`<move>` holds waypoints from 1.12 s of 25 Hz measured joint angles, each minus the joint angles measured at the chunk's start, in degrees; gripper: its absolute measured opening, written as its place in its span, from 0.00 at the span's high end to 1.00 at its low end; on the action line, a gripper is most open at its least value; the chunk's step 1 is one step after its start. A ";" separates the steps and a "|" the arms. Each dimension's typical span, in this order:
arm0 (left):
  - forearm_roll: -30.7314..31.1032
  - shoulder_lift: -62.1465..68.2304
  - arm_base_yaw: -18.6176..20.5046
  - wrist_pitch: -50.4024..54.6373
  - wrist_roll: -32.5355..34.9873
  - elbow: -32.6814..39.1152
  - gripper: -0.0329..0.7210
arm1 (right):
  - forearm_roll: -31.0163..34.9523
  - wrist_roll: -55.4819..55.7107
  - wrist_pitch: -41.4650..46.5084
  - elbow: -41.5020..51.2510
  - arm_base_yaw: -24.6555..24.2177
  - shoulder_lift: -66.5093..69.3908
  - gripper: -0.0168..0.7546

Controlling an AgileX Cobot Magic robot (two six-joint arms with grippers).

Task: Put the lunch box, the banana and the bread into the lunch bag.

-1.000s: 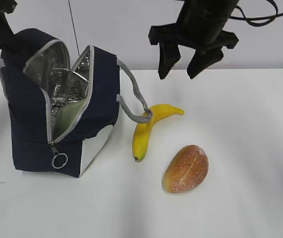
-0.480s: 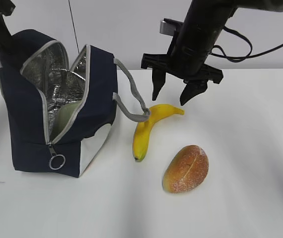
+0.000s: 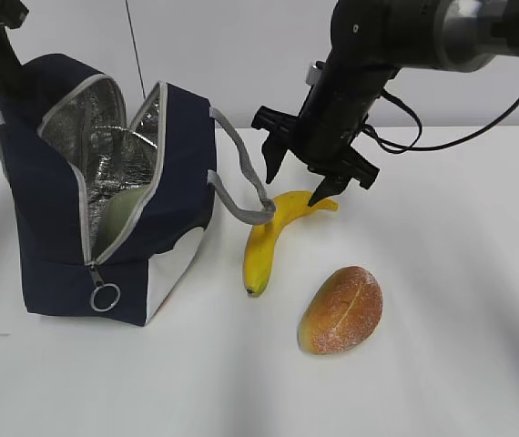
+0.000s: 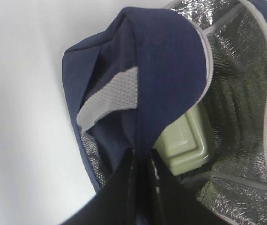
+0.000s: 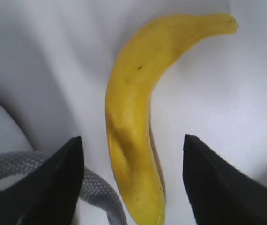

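Note:
The navy lunch bag (image 3: 182, 155) stands open at the left, its silver lining showing. Inside it lies the sage-lidded lunch box (image 3: 118, 214), also seen in the left wrist view (image 4: 185, 140). My left gripper (image 3: 9, 77) is shut on the bag's rear fabric edge (image 4: 143, 157) and holds it up. The yellow banana (image 3: 264, 241) lies on the table right of the bag. My right gripper (image 3: 300, 177) hangs open just over the banana's upper end, one finger on each side of the banana (image 5: 133, 93), not touching it. The bread (image 3: 341, 309) lies in front, to the right.
The bag's grey strap handle (image 3: 241, 182) loops out and rests against the banana, close to my right gripper's left finger (image 5: 63, 178). A zipper ring pull (image 3: 106, 296) hangs at the bag's front. White table (image 3: 442, 273) stretches out to the right.
My right gripper has come down and turned until it straddles the banana's upper end. The bag shifted slightly at first, then stayed still. The left gripper keeps its hold.

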 joint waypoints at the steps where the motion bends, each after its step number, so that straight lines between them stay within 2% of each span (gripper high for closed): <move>1: 0.00 0.00 0.00 0.00 0.00 0.00 0.97 | 0.00 0.70 -0.38 0.00 0.00 0.54 0.31; 14: -0.22 0.00 0.00 0.00 0.00 0.00 0.97 | 0.21 7.49 -7.25 0.00 0.00 6.62 0.28; 23: -0.22 0.00 0.00 0.02 0.00 0.00 0.97 | 0.72 8.27 -13.72 0.00 0.00 7.97 0.28; 28: -0.22 0.00 0.00 0.02 0.00 0.00 0.97 | 0.72 8.41 -14.36 0.00 0.00 9.01 0.28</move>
